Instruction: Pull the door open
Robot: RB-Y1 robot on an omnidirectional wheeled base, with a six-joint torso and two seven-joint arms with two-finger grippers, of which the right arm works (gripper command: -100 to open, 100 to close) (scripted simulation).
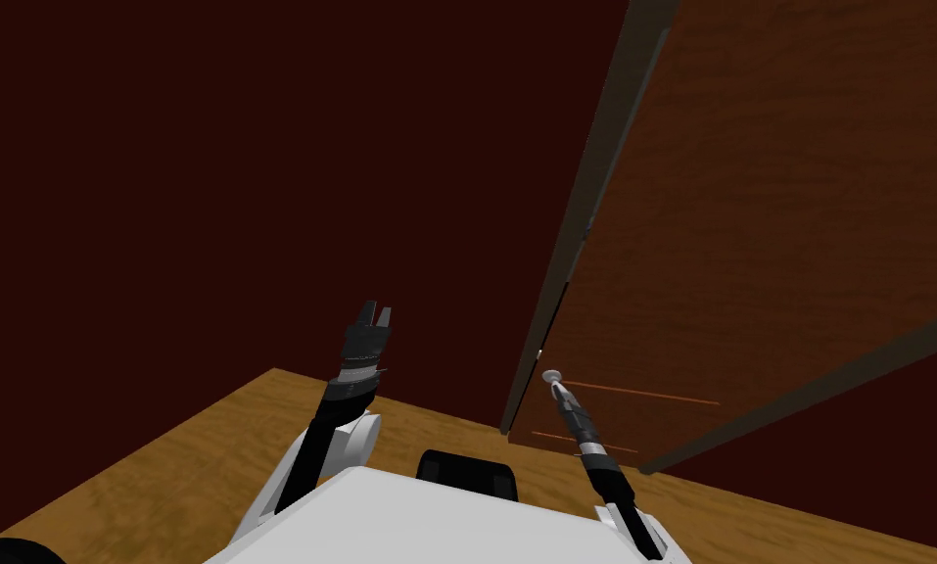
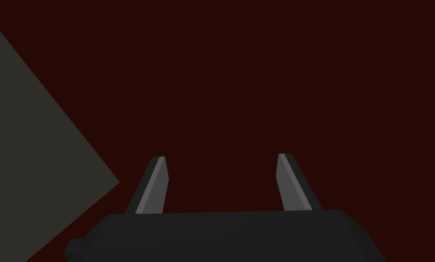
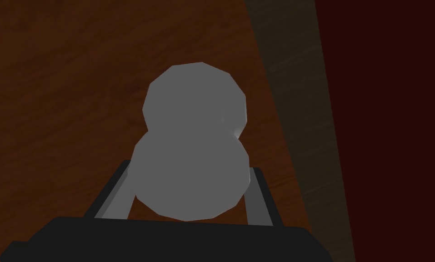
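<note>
Open around the grey door knob [image 3: 191,145], the right gripper [image 3: 189,169] sat near the brown door [image 1: 750,245] edge; left of the door, the left gripper [image 1: 376,315] stood wide, empty.

Dim, flat, shadowless light; splayed edges.

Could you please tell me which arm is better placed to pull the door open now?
The right. The right gripper is open around the grey door knob of the brown door, ready to grip. The left gripper stands open facing the dark red wall, apart from the door.
</note>
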